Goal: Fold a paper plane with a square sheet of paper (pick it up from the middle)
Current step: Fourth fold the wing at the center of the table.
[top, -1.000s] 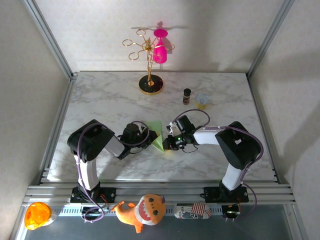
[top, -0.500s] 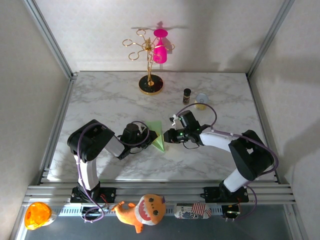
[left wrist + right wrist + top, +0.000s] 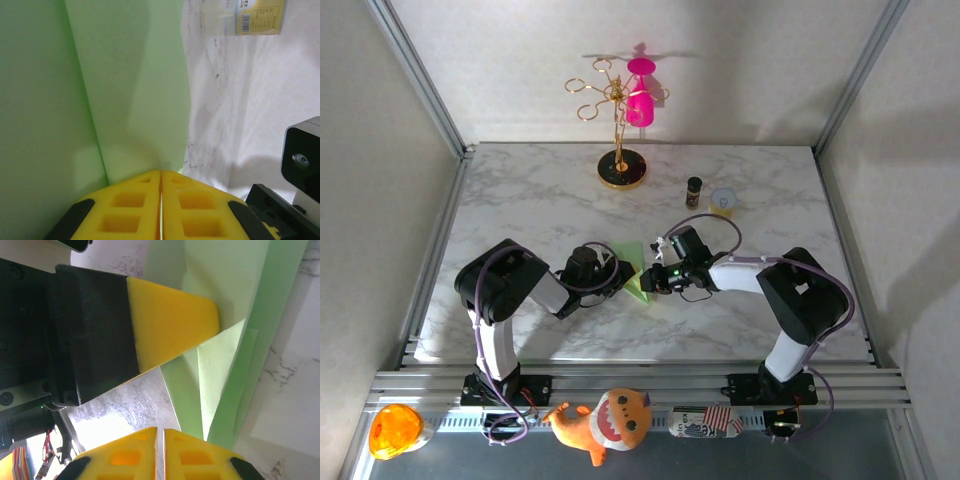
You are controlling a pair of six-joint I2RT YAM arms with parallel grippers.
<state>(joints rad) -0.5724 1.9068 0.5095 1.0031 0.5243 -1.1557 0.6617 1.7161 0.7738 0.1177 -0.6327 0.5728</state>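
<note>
The pale green sheet of paper (image 3: 636, 270), folded into a pointed wedge with layered flaps, lies on the marble table (image 3: 520, 200) between the two arms. My left gripper (image 3: 620, 272) is shut on the paper's left edge; in the left wrist view the green paper (image 3: 125, 75) runs out from between its closed yellow fingertips (image 3: 161, 172). My right gripper (image 3: 654, 281) sits just right of the wedge's near tip. In the right wrist view it is shut (image 3: 160, 430) over bare marble, with nothing held. There the paper (image 3: 230, 290) lies just ahead, with the left gripper's yellow finger (image 3: 170, 325) on it.
A gold stand (image 3: 620, 165) with a pink cup stands at the back. A small dark bottle (image 3: 694, 190) and a small yellow-white cup (image 3: 724, 200) sit to its right. A plush toy (image 3: 605, 420), a can (image 3: 705, 422) and an orange object (image 3: 395, 428) lie along the front rail.
The right arm swung its elbow out to the right and back, and its gripper has ended close to the paper's near tip again. The left gripper kept its hold.
</note>
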